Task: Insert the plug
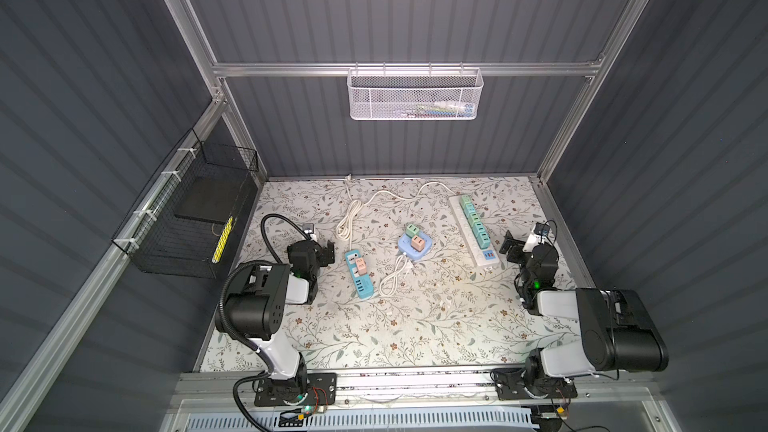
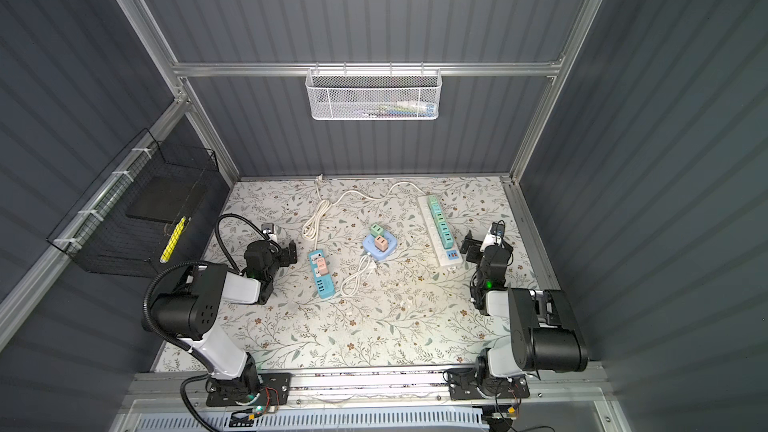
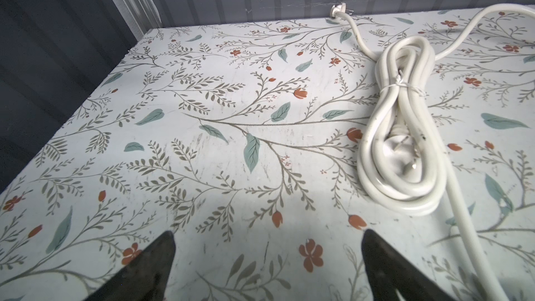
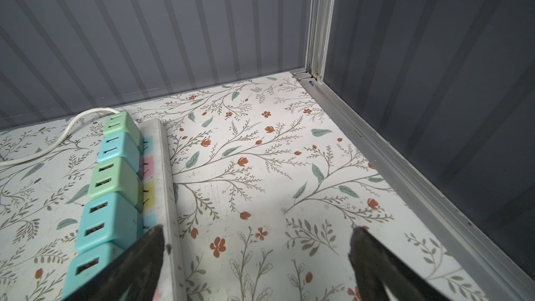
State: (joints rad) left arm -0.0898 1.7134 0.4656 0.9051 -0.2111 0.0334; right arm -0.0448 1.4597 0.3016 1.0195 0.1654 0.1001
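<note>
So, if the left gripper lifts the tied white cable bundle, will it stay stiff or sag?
Probably floppy: the cable bundle is looped cord, so its ends would likely sag. The thin tie should hold the loops together. A cord running toward the blue power strip may drag it along.

Robot lab test cell: aluminium frame (image 1: pixel 291 70), grey ribbed panels (image 1: pixel 415 6), arm bases (image 1: pixel 295 388) bolted to rail (image 1: pixel 415 382).
</note>
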